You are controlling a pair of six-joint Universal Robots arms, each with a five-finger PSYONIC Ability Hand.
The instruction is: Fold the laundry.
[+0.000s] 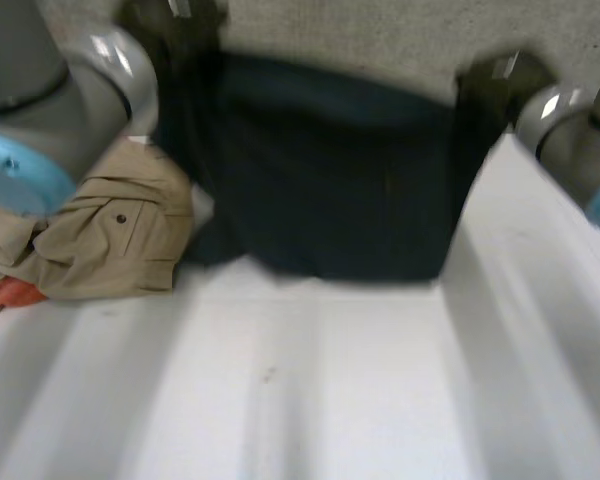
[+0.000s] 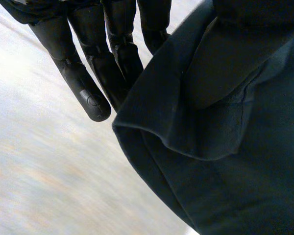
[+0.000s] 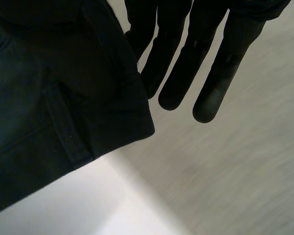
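The navy garment [image 1: 320, 180] is up off the desk [image 1: 310, 390], stretched wide between the two hands at the far side, and that is about as far as the folding has got. It hangs as one broad sheet with no fold across it that I can make out. I can't tell whether its lower edge touches the far part of the desk or just hangs in front of it.

The left hand [image 2: 108, 54] has one upper corner. Its fingers [image 2: 90, 98] run straight and close together, with the cloth lying against them on the thumb side. From the way the garment hangs, I'd judge it is pinched there rather than merely draped. The right hand [image 3: 186, 63] has the other upper corner the same way: fingers [image 3: 210, 98] straight and slightly apart, the hemmed corner bunched on the thumb side, with the white edge of the desk under it and grey floor beyond.

Off to the left, by the left arm [image 1: 40, 110], a khaki garment [image 1: 120, 235] with a buttoned pocket lies in a rumpled heap, and a bit of orange cloth [image 1: 10, 295] pokes out beside it. Neither looks folded.

So my reckoning is that the job is near its start. One piece is picked up and spread but not laid flat, at least two more wait, and nothing on the desk is a finished, folded item. The near part of the desk is where the navy piece would have to be laid before any fold can go in.
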